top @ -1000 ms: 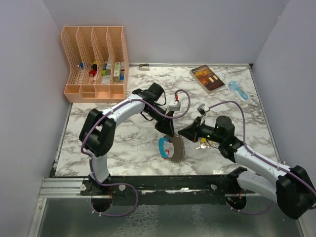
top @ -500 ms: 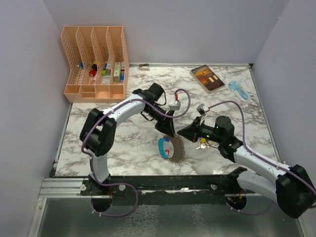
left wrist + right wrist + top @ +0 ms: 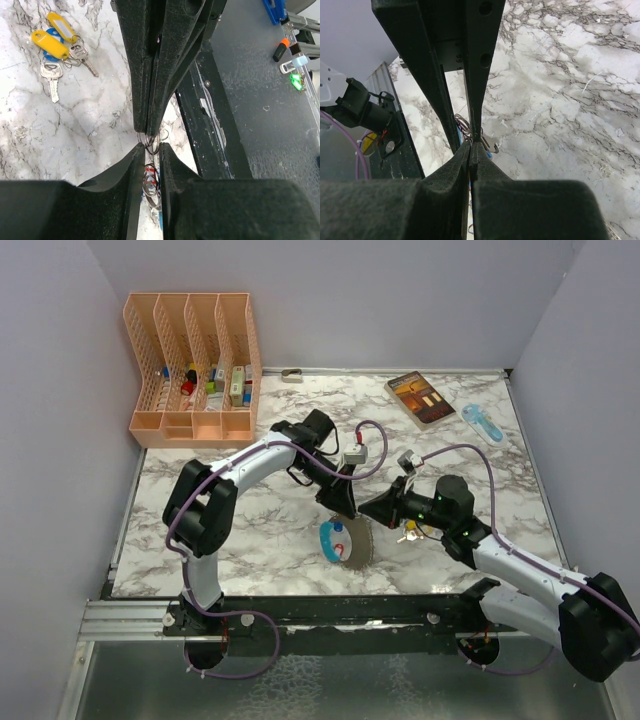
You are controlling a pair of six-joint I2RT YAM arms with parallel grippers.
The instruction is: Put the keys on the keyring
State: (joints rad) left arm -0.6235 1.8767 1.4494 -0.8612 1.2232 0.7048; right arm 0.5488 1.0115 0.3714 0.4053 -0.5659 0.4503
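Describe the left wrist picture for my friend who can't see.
The right gripper pinches a thin metal keyring right at the left gripper's nearly closed tips. Silver keys with yellow and blue tags lie apart on the marble table.

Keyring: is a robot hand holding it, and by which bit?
The right gripper pinches the keyring by its thin metal ring. The left gripper has its fingers close around the same ring, but whether it grips cannot be told.

We see the keyring (image 3: 345, 540) at the near middle of the surface (image 3: 250, 530), with loose keys (image 3: 408, 532) just to its right. A slotted rack (image 3: 195, 365) stands at the far left. A book (image 3: 420, 398) lies at the far right, a small tool (image 3: 482, 423) beside it.
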